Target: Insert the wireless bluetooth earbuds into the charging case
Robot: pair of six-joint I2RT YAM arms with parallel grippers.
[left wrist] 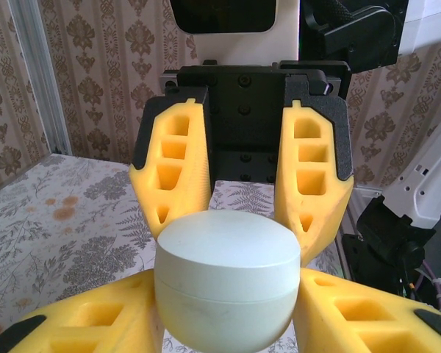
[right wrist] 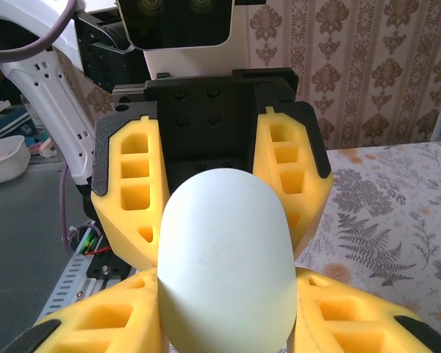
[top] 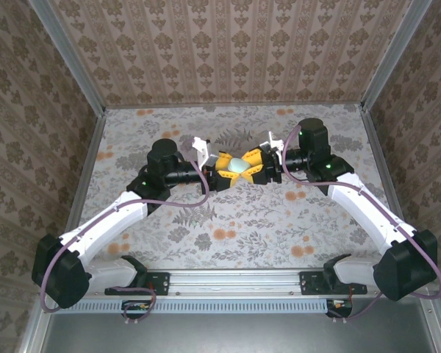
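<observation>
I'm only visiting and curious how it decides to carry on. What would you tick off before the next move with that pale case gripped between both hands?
1. Left hand grips the charging case: ok, its fingers press on both sides.
2. Right hand grips the case from the opposite side: ok.
3. Case centred between the two hands: ok.
4. Lid open to take the earbuds: not ok, the seam looks closed.
5. Earbuds ready to go in: cannot tell.
</observation>
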